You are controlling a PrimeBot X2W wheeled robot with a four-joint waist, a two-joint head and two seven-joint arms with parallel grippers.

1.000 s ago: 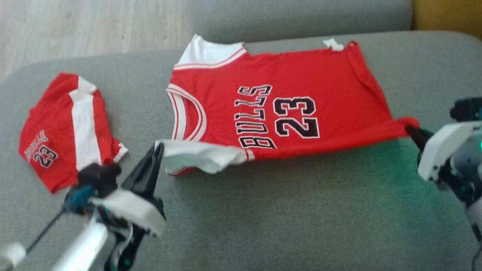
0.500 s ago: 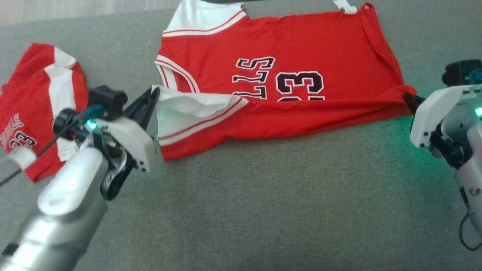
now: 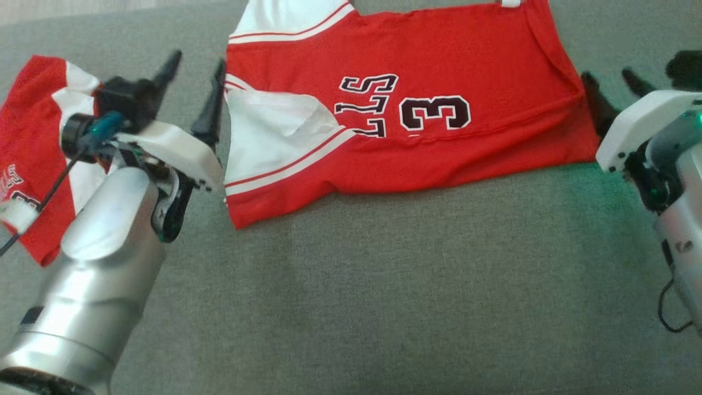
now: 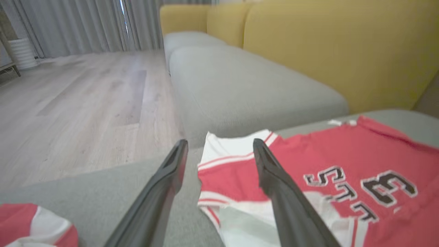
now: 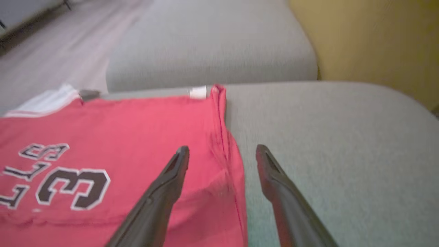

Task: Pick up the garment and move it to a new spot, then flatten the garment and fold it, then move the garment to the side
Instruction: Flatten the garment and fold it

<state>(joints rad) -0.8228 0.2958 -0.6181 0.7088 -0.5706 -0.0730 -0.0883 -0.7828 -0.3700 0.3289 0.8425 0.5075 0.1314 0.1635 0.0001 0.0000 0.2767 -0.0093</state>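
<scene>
The garment [image 3: 439, 49], a red basketball jersey with white trim and black lettering, lies on the grey sofa cushion [image 3: 384, 285]. Its near edge is folded over onto itself, covering part of the lettering. My left gripper [image 3: 197, 60] stands open at the jersey's left end, both fingers just beside the white shoulder part, holding nothing. My right gripper [image 3: 607, 75] is open at the jersey's right end, just off the hem. In the left wrist view the edge of the garment [image 4: 343, 151] shows between the left gripper's fingers. In the right wrist view the right gripper [image 5: 223, 148] straddles the hem of the garment [image 5: 137, 120].
A pair of red and white shorts [image 3: 33, 109] lies at the cushion's left end, behind my left arm. A second grey cushion [image 4: 240, 85] and a yellow backrest [image 4: 325, 51] lie beyond, with wooden floor [image 4: 68, 103] to the left. The cushion's near half is bare.
Both grippers have opened and let go of the jersey's near edge, which now rests folded over the body. The camera has tilted, shifting the whole picture.
</scene>
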